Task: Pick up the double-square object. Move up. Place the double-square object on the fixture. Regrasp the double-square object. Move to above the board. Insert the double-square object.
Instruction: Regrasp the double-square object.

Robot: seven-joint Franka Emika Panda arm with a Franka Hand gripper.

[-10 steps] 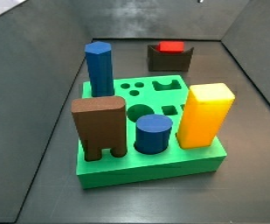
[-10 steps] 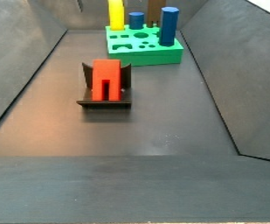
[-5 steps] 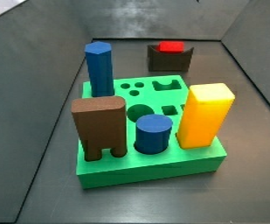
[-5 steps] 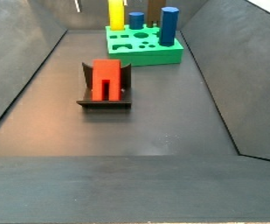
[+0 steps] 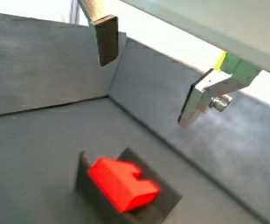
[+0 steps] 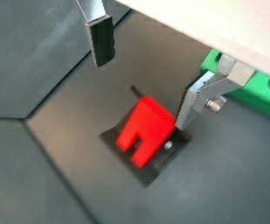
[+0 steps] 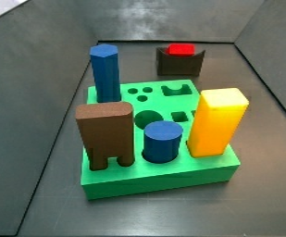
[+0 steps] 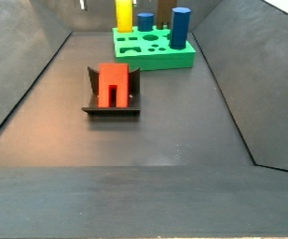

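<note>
While the green board sits loaded with its blue, brown and yellow blocks, the red piece is well apart from it, resting in the notch of the dark fixture on the grey floor. In that side view its long axis runs along the fixture, pointing roughly toward the board, and nothing touches it but the fixture. In a side view from the board's end, only its red top shows above the fixture.

One side view shows the tips of the silver fingers at its top edge, so the gripper is judged to hang high above the floor. In both wrist views its two silver fingers stand wide apart with nothing between them, and the red piece lies below and beyond the gap, not yet between the pads. The stepped profile of the piece shows clearly there.

Judging from this, the regrasp is the step in hand: the gripper must come straight down so the fingers straddle the piece across its narrow width, square to the long axis.
</note>
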